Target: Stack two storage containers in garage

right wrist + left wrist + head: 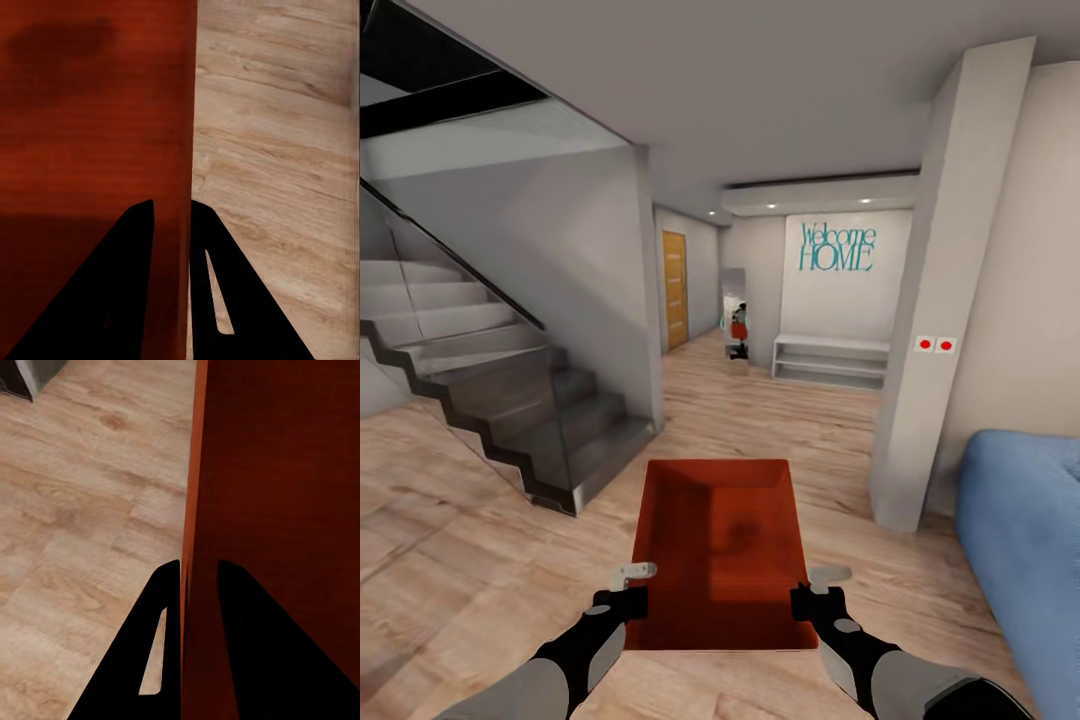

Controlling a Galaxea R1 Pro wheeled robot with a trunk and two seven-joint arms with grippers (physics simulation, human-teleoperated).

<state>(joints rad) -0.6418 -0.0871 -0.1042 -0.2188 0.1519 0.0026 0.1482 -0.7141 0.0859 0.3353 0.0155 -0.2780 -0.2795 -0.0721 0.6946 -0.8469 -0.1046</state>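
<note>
One orange-red storage container (720,545) hangs in front of me above the pale wood-plank floor, held level, its open top showing a ribbed, empty inside. My left gripper (628,590) is shut on its left wall near the close corner, and my right gripper (815,590) is shut on its right wall. In the left wrist view the thin container wall (196,472) runs between the left gripper's (199,577) dark fingers. The right wrist view shows the other wall (187,112) pinched by the right gripper (172,210). The other container and the garage are out of view.
A dark staircase with a glass rail (510,400) rises at the left. At the right stand a white pillar (930,330) and a blue sofa (1020,540). Ahead, the hallway leads to a white shelf bench (830,360) and an orange door (675,290).
</note>
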